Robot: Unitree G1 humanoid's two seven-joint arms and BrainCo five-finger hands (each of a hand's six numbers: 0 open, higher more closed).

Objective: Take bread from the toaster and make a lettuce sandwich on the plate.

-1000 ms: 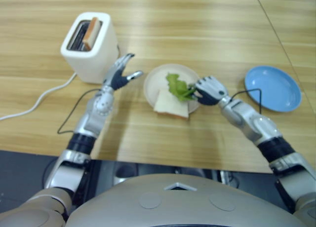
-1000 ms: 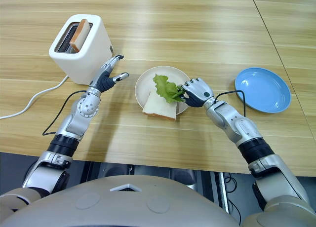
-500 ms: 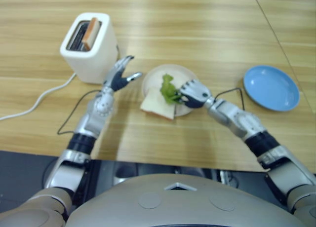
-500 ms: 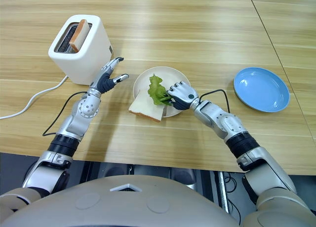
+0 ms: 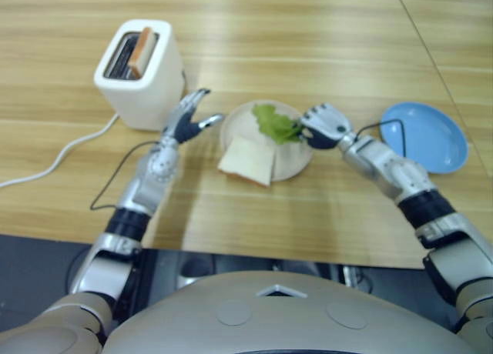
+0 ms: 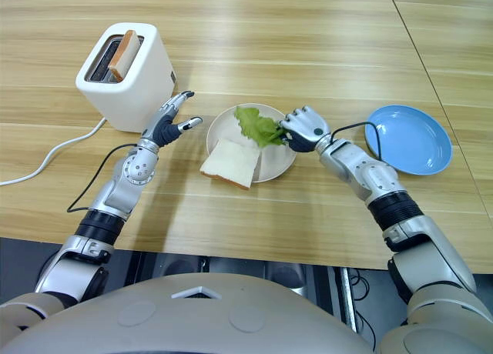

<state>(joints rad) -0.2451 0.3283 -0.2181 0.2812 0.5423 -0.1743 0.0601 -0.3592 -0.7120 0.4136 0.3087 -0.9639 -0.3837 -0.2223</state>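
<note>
Right hand (image 6: 306, 128), fingers curled tight on the lettuce leaf (image 6: 256, 127), is drawing it back off the bread slice (image 6: 231, 162) toward the far rim of the plate (image 6: 281, 161), so the layering is not yet done.

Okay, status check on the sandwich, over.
Right hand shut on lettuce over plate. Left hand open beside toaster. One bread slice on plate, second slice in toaster. Nothing blocking.

Blue plate (image 6: 407, 139): right side of table, resting flat.
Table (image 6: 293, 31): light wood, plank grain.
White cord (image 6: 58, 151): curved, left side.
</note>
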